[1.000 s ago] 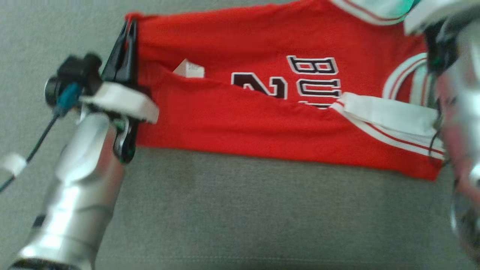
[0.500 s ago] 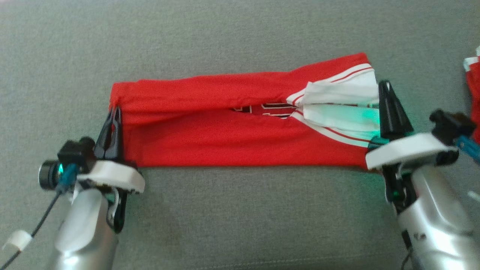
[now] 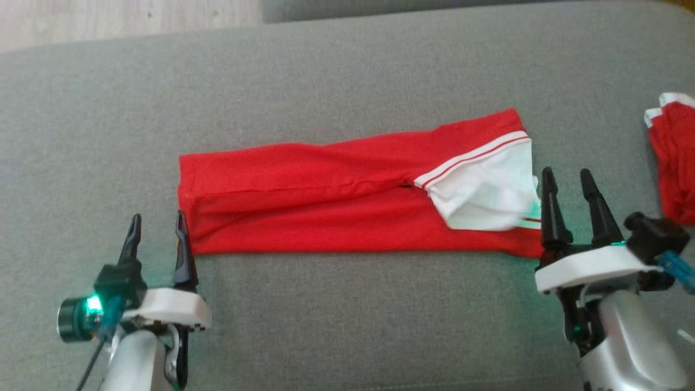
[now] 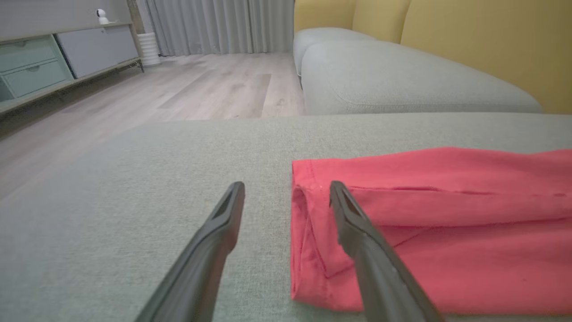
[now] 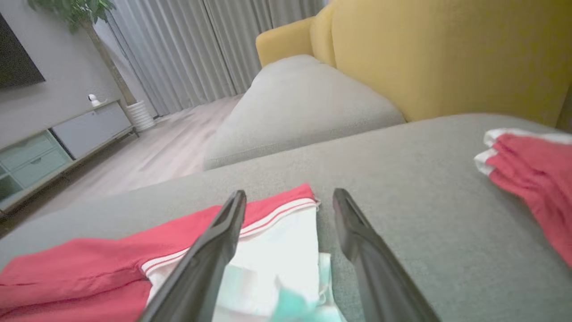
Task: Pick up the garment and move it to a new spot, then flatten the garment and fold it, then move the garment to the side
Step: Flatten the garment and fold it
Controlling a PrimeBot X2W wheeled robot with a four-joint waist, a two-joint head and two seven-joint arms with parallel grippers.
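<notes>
Garment (image 3: 326, 217) lies folded into a long red band across the grey cushion (image 3: 326, 326), between the two grippers. Left gripper (image 3: 157, 217) and right gripper (image 3: 566, 172) stand spread and empty. The white end (image 3: 483, 201) looks puffed, perhaps unsettled. A careless regrasp there, or the left gripper snagging the hem (image 4: 297, 214), could undo the fold.

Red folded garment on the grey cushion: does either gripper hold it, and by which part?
Nothing is held: left gripper and right gripper stand open at the ends of the red folded garment.
</notes>
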